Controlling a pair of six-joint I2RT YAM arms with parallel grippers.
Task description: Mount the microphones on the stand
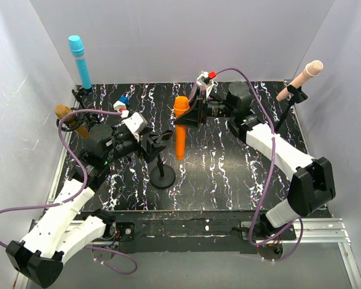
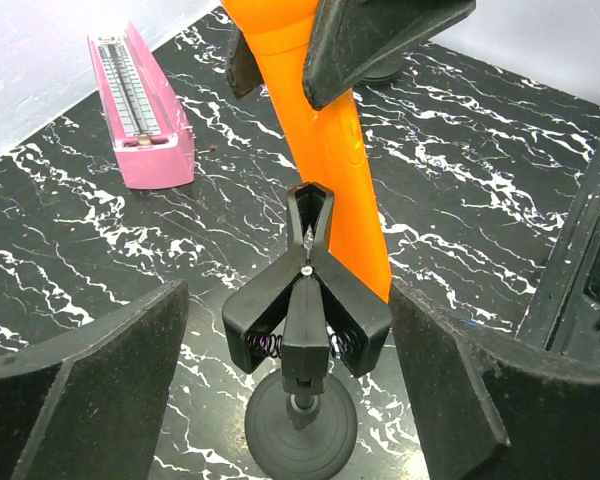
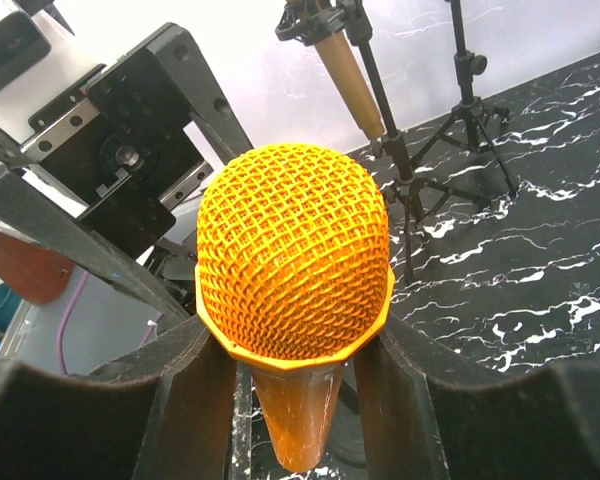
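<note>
One orange microphone (image 1: 180, 135), upright, head up, in right fingers (image 3: 195, 400)

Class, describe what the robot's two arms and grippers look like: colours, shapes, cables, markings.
The left arm and right arm: white shells, black joints, a looping purple cable each. Black wedge fingers. Wrists carry a red tab right, blue tab left.

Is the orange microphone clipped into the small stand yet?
Not in. The stand's clip is shut, and the orange microphone stands upright outside it, held by the right pincer.
</note>
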